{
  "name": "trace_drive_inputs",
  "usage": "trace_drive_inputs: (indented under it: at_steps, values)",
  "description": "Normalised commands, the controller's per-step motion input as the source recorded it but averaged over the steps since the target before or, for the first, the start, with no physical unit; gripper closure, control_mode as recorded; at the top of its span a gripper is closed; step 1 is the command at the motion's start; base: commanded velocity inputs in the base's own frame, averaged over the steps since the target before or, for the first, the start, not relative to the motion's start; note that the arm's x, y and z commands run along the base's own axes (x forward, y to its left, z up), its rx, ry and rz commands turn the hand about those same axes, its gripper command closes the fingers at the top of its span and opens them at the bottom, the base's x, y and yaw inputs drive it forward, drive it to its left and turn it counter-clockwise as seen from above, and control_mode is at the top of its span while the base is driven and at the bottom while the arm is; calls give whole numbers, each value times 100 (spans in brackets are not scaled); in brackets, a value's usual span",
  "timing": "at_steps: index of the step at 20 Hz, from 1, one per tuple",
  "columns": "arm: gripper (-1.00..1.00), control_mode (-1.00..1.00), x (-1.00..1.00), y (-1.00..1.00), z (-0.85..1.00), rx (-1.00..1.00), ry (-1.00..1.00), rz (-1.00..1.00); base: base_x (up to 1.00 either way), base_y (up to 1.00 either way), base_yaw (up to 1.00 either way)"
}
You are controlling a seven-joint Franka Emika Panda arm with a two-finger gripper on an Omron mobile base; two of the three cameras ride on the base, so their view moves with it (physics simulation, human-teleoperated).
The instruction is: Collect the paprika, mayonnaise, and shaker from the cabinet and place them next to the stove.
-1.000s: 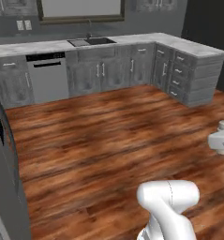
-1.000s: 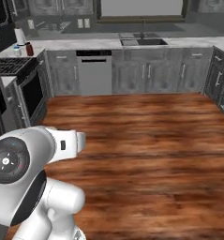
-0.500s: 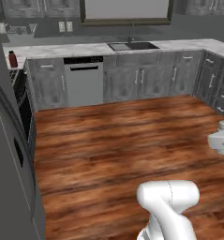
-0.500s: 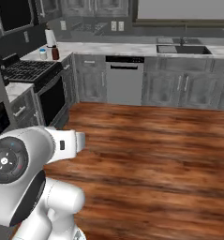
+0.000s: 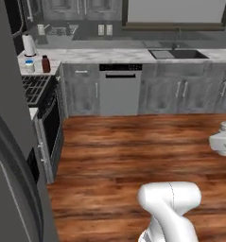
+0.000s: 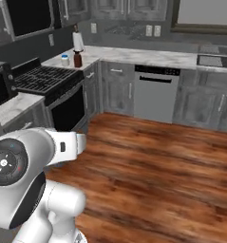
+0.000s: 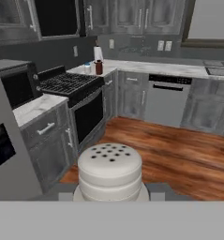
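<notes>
Stove (image 6: pixel 43 78) now nearer; claw (image 7: pixel 109 196) grips shaker (image 7: pixel 109 171).

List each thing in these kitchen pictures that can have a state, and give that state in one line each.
hand: shut on the shaker.
shaker: held upright, off any surface.
paprika: upright on the counter beside the stove, cap on.
mayonnaise: upright next to the paprika, lid on.
stove: oven door closed, grates bare.
dishwasher: door closed.

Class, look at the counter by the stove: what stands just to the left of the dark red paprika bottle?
The mayonnaise jar with its blue lid stands just to the left of the paprika on the counter, seen in the left base view.
</notes>
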Motion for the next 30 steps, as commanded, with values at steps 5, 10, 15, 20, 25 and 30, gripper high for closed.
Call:
trace_drive_inputs:
  at_steps: [5, 10, 15, 20, 25, 30]
  values:
    - [100, 100, 0, 0, 0, 0, 0, 0, 100, -26, 35]
    - [100, 100, 0, 0, 0, 0, 0, 0, 100, -27, 35]
    - [100, 100, 0, 0, 0, 0, 0, 0, 100, -28, 35]
    - [100, 100, 0, 0, 0, 0, 0, 0, 100, -29, 35]
    - [100, 100, 0, 0, 0, 0, 0, 0, 100, -27, 35]
    - [100, 100, 0, 0, 0, 0, 0, 0, 100, -13, 37]
